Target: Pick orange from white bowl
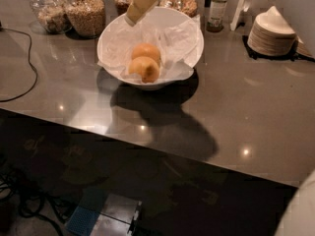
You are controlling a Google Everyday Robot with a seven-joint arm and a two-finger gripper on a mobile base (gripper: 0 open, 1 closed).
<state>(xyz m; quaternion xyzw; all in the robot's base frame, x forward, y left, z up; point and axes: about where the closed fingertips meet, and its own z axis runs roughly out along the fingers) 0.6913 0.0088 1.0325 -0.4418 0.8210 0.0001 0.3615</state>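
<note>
Above the far rim of the white bowl (104, 43) my gripper (140, 4) hangs; I cannot tell whether it is spread or pressed together. The orange (144, 69) lies in the bowl, ungrasped. Drawing away from it is the step in hand: next, I judge, I stay off it, by the far rim.

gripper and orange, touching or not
Apart. The camera view shows the gripper at the far rim of the white bowl, with bare paper between it and the orange.

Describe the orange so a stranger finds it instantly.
On the grey counter, find the big white bowl, the gripper hanging over its far rim. Two fruits lie in its paper; the orange is the paler, yellower front one, not the deeper-orange fruit behind.
</note>
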